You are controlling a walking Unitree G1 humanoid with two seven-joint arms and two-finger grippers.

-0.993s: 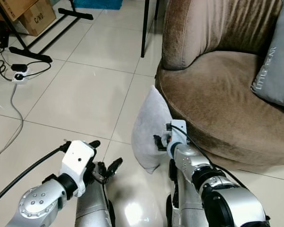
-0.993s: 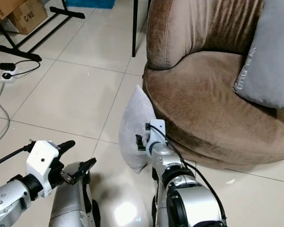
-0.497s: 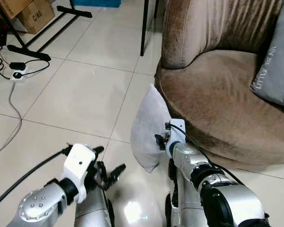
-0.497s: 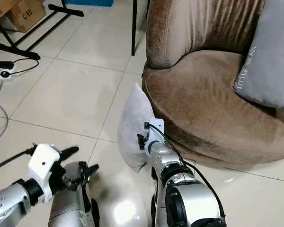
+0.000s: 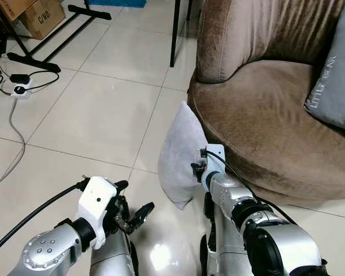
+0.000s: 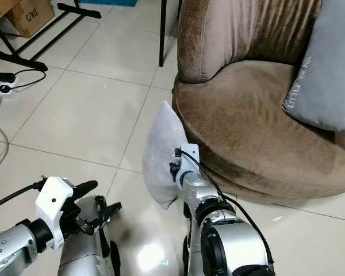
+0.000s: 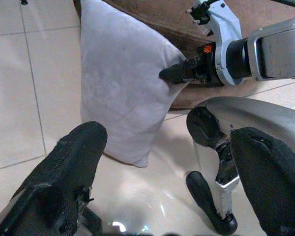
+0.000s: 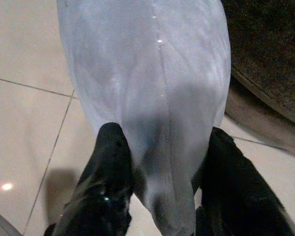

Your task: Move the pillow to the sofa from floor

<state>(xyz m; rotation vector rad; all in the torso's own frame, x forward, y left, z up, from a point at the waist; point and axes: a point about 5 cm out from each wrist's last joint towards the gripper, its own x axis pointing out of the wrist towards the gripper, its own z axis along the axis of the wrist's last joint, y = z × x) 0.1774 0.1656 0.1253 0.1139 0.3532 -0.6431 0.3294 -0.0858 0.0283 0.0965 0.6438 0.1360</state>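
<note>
right gripper lowered | pillow [image 5: 181,155] edge against sofa [image 5: 264,126] | jaws straddle seam

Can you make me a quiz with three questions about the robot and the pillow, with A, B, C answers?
1. Where is the grey pillow that the right hand is reaching?
A. On the floor, leaning on the brown sofa
B. On top of a cardboard box
C. On the sofa seat

2. How many grey pillows can you see?
A. One
B. Two
C. Four

3. What is the left hand doing?
A. Squeezing the pillow
B. Open, holding nothing
C. Holding a cable

Answers:
1 A, its bottom corner sits on the tiles.
2 B, a second pillow rests on the sofa.
3 B, its fingers are spread over bare floor.
</note>
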